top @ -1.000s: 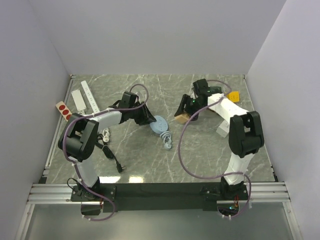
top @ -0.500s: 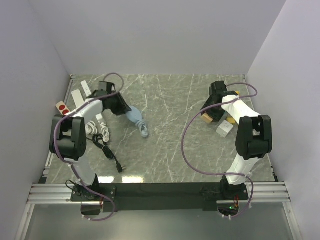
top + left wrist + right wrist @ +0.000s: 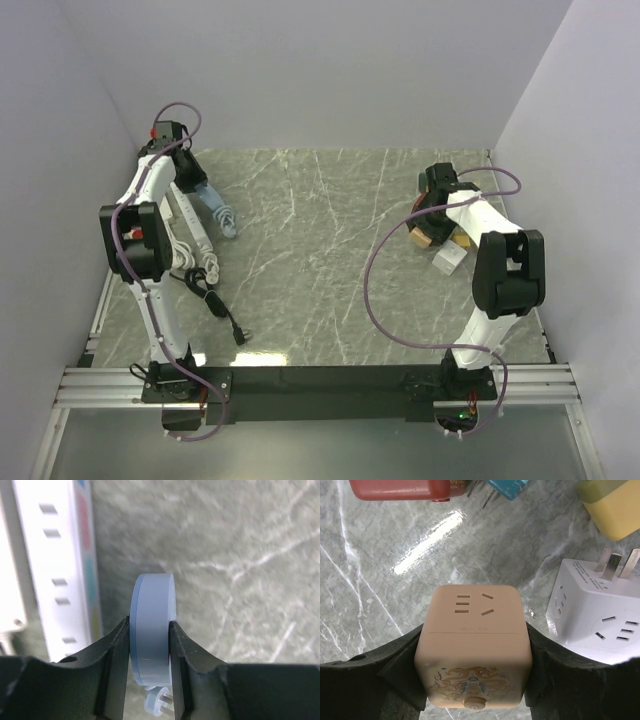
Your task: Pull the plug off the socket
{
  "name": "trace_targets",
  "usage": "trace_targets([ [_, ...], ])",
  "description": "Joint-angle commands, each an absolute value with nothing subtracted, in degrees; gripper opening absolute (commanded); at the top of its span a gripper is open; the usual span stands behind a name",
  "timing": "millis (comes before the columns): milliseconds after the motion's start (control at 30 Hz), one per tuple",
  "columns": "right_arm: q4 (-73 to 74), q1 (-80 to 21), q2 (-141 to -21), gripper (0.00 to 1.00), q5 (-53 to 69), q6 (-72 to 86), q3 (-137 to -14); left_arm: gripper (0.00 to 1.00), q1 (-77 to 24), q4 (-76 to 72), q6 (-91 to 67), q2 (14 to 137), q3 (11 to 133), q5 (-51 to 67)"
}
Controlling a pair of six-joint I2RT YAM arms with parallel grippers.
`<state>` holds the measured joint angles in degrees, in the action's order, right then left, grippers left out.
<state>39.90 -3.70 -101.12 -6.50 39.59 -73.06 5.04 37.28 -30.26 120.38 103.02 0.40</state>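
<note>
My left arm stretches to the far-left corner, its tool [image 3: 149, 626] clamped on the round blue socket [image 3: 152, 600]. My right tool [image 3: 474, 645] squeezes the peach socket cube [image 3: 475, 611].

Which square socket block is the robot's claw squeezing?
The peach cube socket with a painted pattern, clamped in the right gripper. The white cube socket lies free beside it, prongs showing; the yellow block sits farther off.
</note>
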Motion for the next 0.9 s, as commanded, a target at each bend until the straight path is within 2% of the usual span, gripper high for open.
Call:
trace_targets([
  [0, 40.25, -3.34, -101.51, 0.20, -8.44, 40.25, -73.56, 0.00, 5.45, 44.65, -25.49, 124.97, 108.53, -7.19],
  [33, 40.17, -3.17, -101.60, 0.29, -8.52, 40.25, -73.65, 0.01, 5.71, 44.65, -25.31, 125.42, 108.72, -7.73],
  [133, 40.69, -2.81, -102.48, 0.41, -8.61, 40.17, -74.18, 0.04, 7.03, 44.21, -25.31, 126.47, 108.20, -8.44],
  [200, 41.04, -2.64, -102.74, 0.51, -9.14, 40.43, -74.79, 0.14, 8.52, 43.77, -25.84, 126.83, 107.23, -7.30],
  [367, 41.84, -1.50, -104.06, 0.56, -11.34, 41.31, -76.81, 0.40, 10.10, 42.19, -27.24, 126.83, 105.21, -5.98],
  [433, 42.54, -1.23, -104.94, 0.57, -11.95, 41.57, -78.13, 0.47, 10.02, 41.67, -27.51, 126.48, 104.68, -5.63],
  [467, 42.45, -0.80, -104.94, 0.57, -12.21, 41.57, -78.31, 0.57, 10.02, 40.96, -28.12, 125.17, 103.02, -5.54],
  [533, 42.71, -0.44, -105.64, 0.62, -12.74, 41.92, -79.10, 0.66, 9.93, 37.99, -28.47, 123.15, 100.56, -4.93],
  [567, 42.89, -0.27, -105.99, 0.64, -12.92, 41.84, -79.45, 0.76, 9.93, 37.19, -28.74, 121.22, 98.46, -4.49],
  [667, 43.42, -0.35, -107.31, 0.74, -12.75, 41.75, -80.86, 0.82, 9.76, 36.13, -29.09, 118.32, 96.34, -3.52],
  [833, 43.42, -0.26, -105.91, 0.89, -11.87, 41.84, -81.82, 0.86, 9.23, 35.07, -29.79, 112.34, 94.05, -0.80],
  [867, 43.59, -0.35, -105.65, 0.90, -12.13, 41.92, -82.17, 0.95, 9.05, 34.46, -30.14, 109.80, 93.09, -0.53],
])
